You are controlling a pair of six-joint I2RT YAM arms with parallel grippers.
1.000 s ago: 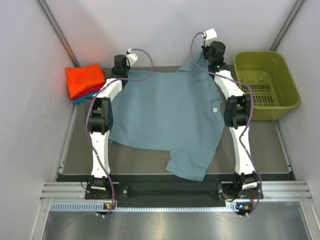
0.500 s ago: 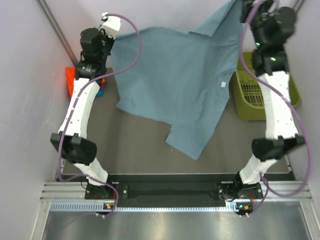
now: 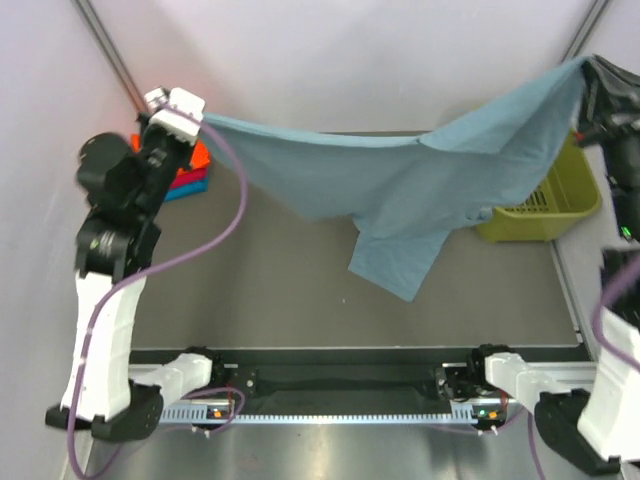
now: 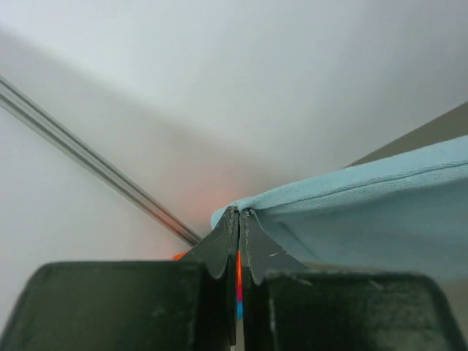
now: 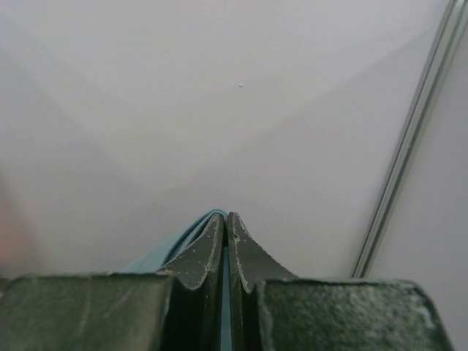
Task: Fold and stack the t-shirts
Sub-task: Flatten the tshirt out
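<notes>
The large grey-blue t-shirt (image 3: 400, 190) hangs in the air, stretched between both raised arms, its lower part drooping toward the mat. My left gripper (image 3: 198, 117) is shut on the shirt's left corner; the left wrist view shows the cloth (image 4: 365, 212) pinched at the closed fingertips (image 4: 228, 223). My right gripper (image 3: 587, 66) is shut on the shirt's right corner high at the far right; the right wrist view shows a strip of blue cloth (image 5: 175, 245) between the closed fingertips (image 5: 212, 230). The folded orange, red and teal shirts (image 3: 192, 168) lie at the back left, mostly hidden by my left arm.
The olive-green basket (image 3: 545, 205) stands at the back right, partly behind the hanging shirt. The dark mat (image 3: 260, 290) lies under the shirt. White walls close in the back and sides.
Both arms have lifted the grey-blue shirt off the mat and spread apart, so it now hangs stretched between them with only its lower part drooping.
</notes>
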